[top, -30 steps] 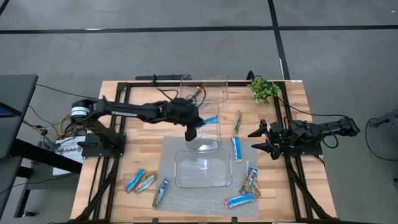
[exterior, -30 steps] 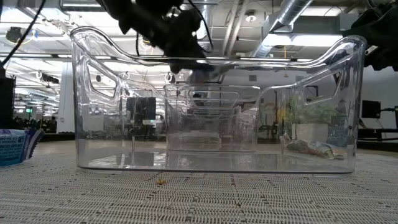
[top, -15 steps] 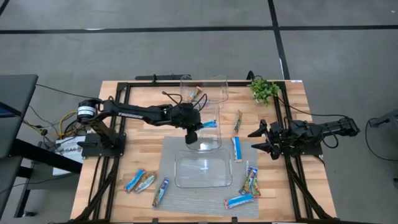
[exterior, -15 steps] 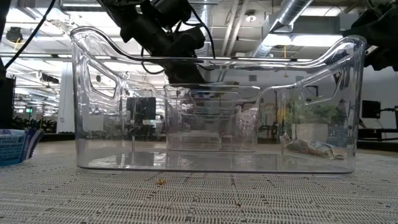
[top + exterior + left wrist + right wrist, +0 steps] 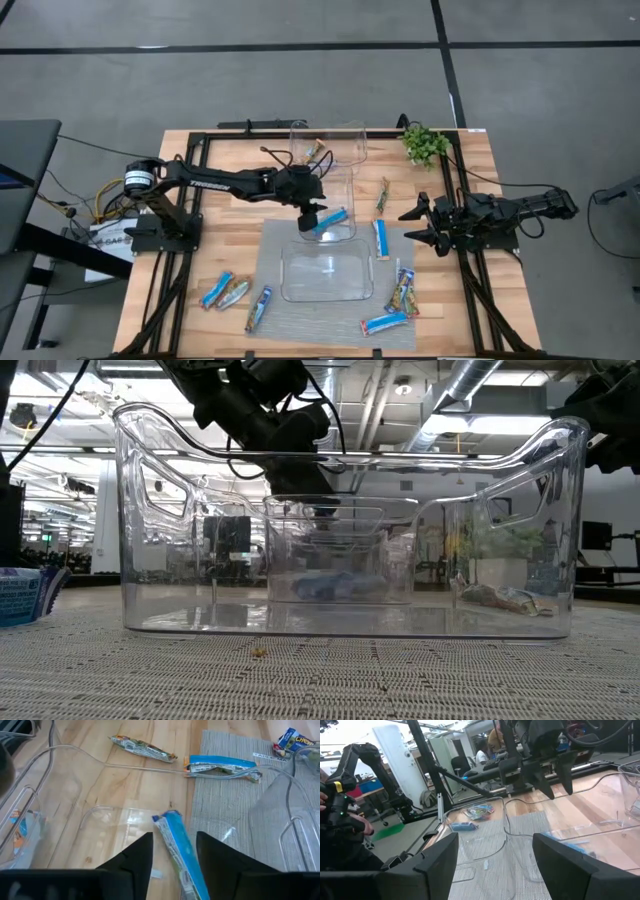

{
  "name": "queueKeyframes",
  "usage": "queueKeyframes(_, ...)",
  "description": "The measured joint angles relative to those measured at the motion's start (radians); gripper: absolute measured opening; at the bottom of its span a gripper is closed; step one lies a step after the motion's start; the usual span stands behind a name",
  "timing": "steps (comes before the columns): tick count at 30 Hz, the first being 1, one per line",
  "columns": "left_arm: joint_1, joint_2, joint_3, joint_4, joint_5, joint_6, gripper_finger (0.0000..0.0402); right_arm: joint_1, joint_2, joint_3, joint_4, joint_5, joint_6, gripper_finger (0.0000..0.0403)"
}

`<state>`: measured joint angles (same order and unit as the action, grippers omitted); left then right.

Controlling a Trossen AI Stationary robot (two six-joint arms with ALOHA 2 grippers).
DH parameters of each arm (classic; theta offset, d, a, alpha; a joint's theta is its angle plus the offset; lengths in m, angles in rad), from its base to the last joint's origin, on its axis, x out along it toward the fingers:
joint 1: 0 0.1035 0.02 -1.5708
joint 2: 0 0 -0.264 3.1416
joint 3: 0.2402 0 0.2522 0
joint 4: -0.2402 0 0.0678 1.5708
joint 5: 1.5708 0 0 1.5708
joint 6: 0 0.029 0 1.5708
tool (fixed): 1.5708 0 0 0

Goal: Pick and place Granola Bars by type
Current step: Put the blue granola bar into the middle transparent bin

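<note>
My left gripper (image 5: 311, 216) (image 5: 174, 837) hangs open inside the top of the middle clear bin (image 5: 345, 185). A blue-and-white granola bar (image 5: 331, 219) (image 5: 179, 851) lies flat on that bin's floor, below and between the fingers and apart from them; the low view also shows this bar (image 5: 325, 585) on the floor. My right gripper (image 5: 418, 226) (image 5: 495, 840) waits open at the table's right side, touching nothing. More bars lie loose on the table: a blue one (image 5: 380, 238), a multicoloured one (image 5: 382, 195), and several near the front edge (image 5: 236, 294) (image 5: 396, 304).
A far clear bin (image 5: 350, 132) holds one bar (image 5: 317, 152). A near clear bin (image 5: 288, 290) stands on the grey mat (image 5: 270, 235). A small green plant (image 5: 425, 145) sits at the back right. Black frame rails (image 5: 462, 290) run along both table sides.
My left gripper has moved down a little into the middle bin and let go of the blue bar. The bar has dropped from between the fingers and now lies flat on the bin's floor.
</note>
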<state>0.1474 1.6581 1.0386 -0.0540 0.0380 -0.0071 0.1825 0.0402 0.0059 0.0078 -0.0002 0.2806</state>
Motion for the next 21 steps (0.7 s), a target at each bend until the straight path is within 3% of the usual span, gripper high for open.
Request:
queueKeyframes(7, 0.0, 0.0, 0.013, -0.004, 0.038, -0.027, 0.0151, 0.0, 0.0, 0.0, 0.0, 0.0, 0.0, 0.0249)
queueKeyframes(21, -0.023, -0.033, 0.199, -0.014, 0.133, -0.008, 0.0151, 0.0, 0.0, 0.0, 0.0, 0.0, 0.0, 0.0249)
